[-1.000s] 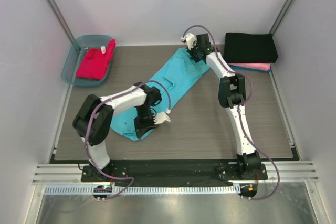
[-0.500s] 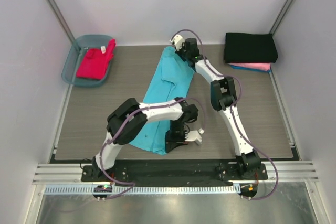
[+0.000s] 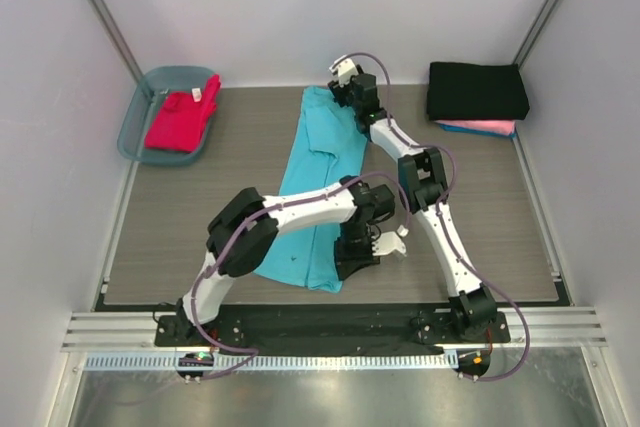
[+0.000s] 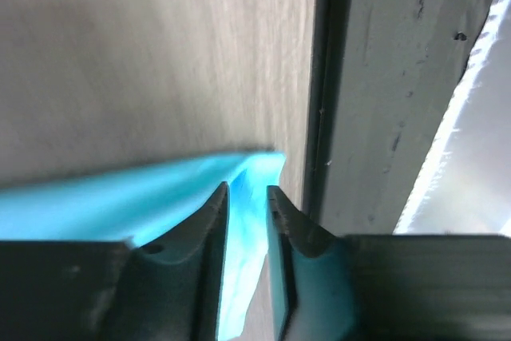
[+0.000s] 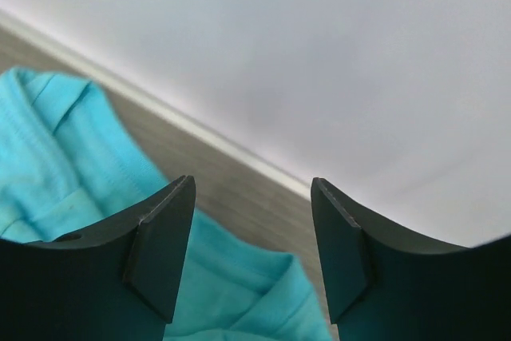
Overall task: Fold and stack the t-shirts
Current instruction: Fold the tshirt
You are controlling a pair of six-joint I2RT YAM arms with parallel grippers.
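Top external view, from the left: a tub (image 3: pixel 135 125) sits at the upper left corner of the bench (image 3: pixel 200 217), and a red shirt (image 3: pixel 182 119) lies bunched in it, one end over the rim. In the middle of the frame the turquoise shirt (image 3: pixel 318 172) stretches as a long narrow band from near the back wall down toward the near edge, its lower end leaning a little left. The left arm reaches across this shirt, and the left claw (image 3: pixel 345 267) sits at the shirt's lower right corner. The right claw (image 3: pixel 345 87) is at the shirt's top right corner, by the wall. At the upper right a folded black shirt (image 3: pixel 478 90) lies on a folded pink shirt (image 3: pixel 482 128), of which only the front edge shows.

Left wrist view: the two fingers stand nearly together with the turquoise cloth lying loose below them, beside the dark near edge of the bench.

Right wrist view: the fingers stand wide apart with nothing held between them. Rumpled turquoise cloth lies under and behind them, with a strip of bare bench between it and the white wall.
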